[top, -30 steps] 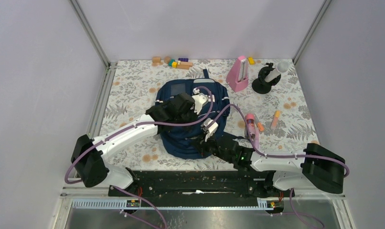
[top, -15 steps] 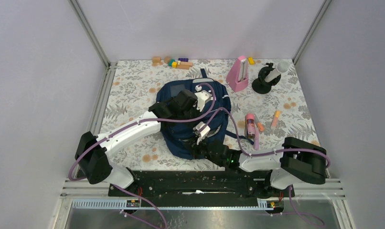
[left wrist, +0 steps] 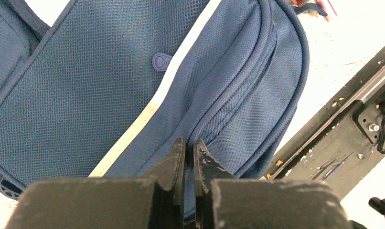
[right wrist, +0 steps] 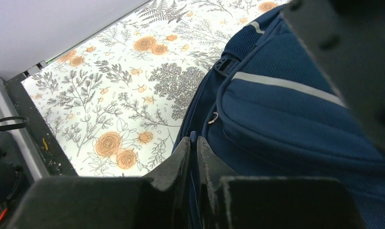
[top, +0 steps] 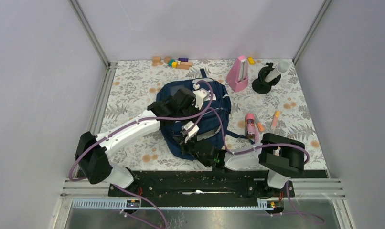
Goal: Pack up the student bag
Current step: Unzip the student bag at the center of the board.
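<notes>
The student bag (top: 214, 121), navy blue with thin white stripes, lies flat in the middle of the flowered table. My left gripper (top: 201, 99) is over its far half. In the left wrist view the left gripper (left wrist: 189, 143) is shut on a fold of the student bag (left wrist: 85, 95) beside a zip seam. My right gripper (top: 187, 135) is at the bag's near left edge. The right wrist view shows the right gripper (right wrist: 193, 140) shut on the blue zip pull of the student bag (right wrist: 286, 124). The bag's light inside shows through the part-open zip.
A pink wedge-shaped object (top: 238, 74) and a black stand with a white ball (top: 268, 76) sit at the back right. Coloured blocks (top: 174, 62) lie at the back. A pink tube (top: 251, 126) and an orange marker (top: 275, 118) lie right of the bag. The black rail (left wrist: 334, 143) runs along the near edge.
My right arm has folded and swung left along the bag's near edge, still shut on the bag. The bag's near part has stayed in place. The left gripper has barely moved.
</notes>
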Motion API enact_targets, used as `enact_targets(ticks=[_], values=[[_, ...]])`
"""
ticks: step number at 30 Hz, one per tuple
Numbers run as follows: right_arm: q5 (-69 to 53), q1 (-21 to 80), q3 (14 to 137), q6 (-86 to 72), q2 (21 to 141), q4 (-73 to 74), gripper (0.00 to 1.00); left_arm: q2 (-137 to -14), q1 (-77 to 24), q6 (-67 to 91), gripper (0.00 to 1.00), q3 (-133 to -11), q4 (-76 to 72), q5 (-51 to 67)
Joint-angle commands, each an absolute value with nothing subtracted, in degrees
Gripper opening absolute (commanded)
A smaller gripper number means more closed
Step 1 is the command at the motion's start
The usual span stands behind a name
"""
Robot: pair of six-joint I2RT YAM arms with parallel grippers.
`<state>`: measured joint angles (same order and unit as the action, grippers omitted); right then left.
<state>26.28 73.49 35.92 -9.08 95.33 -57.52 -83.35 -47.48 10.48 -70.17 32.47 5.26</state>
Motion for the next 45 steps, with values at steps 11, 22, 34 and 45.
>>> enact_targets(ticks=[11, 22, 34, 45], values=[[27.2, 74.8, 39.1, -4.3, 99.4, -61.7, 0.00, -80.5, -46.2, 15.2, 0.00, -73.7, 23.3, 14.9], [30.2, 76.1, 27.7, -6.4, 80.8, -54.3, 0.62, -79.5, -45.3, 12.4, 0.00, -73.6, 25.4, 10.1], [38.8, 71.9, 27.0, -7.8, 52.5, -16.5, 0.85, -75.9, -42.9, 9.1, 0.00, -74.0, 30.3, 5.3], [32.7, 49.4, 25.3, -17.7, 36.1, 3.1, 0.90, -69.6, -37.8, 11.2, 0.00, -66.9, 29.8, 5.6]])
